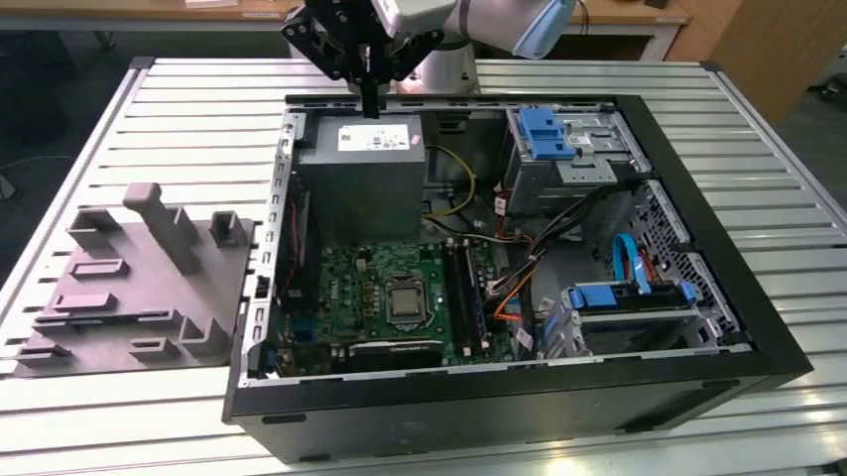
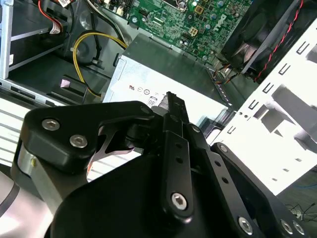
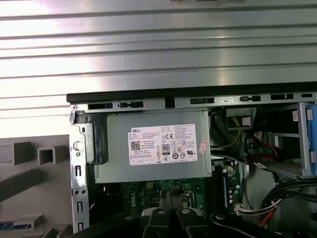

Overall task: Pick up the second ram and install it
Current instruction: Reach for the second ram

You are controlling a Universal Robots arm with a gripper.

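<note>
Second ram is the headache here: I can't say for sure where it sits. It's not in the end effector point(image 1: 371, 99), whose fingers look pinched together with nothing between them. It hangs over the far rim of the case point(image 1: 530, 397), above the power supply point(image 1: 364, 169).

Only candidate I've got is the long dark strips at the memory slots point(image 1: 466, 288), right of the CPU socket point(image 1: 401, 297), and I can't split board from slot there. A grey fixture point(image 1: 133, 288) sits on the table point(image 1: 741, 129) left of the case.

With an empty end effector up high, I lean towards the pick-up stage, grab not made. Any grab calls for those fingers opened and squared to the board's long edges.

Exterior view gives me the whole layout. The second wrist view shows the fingertips point(image 2: 171, 101) meeting up close, plus a fan point(image 2: 257, 29). The first wrist view looks straight down on the power supply's label.
</note>
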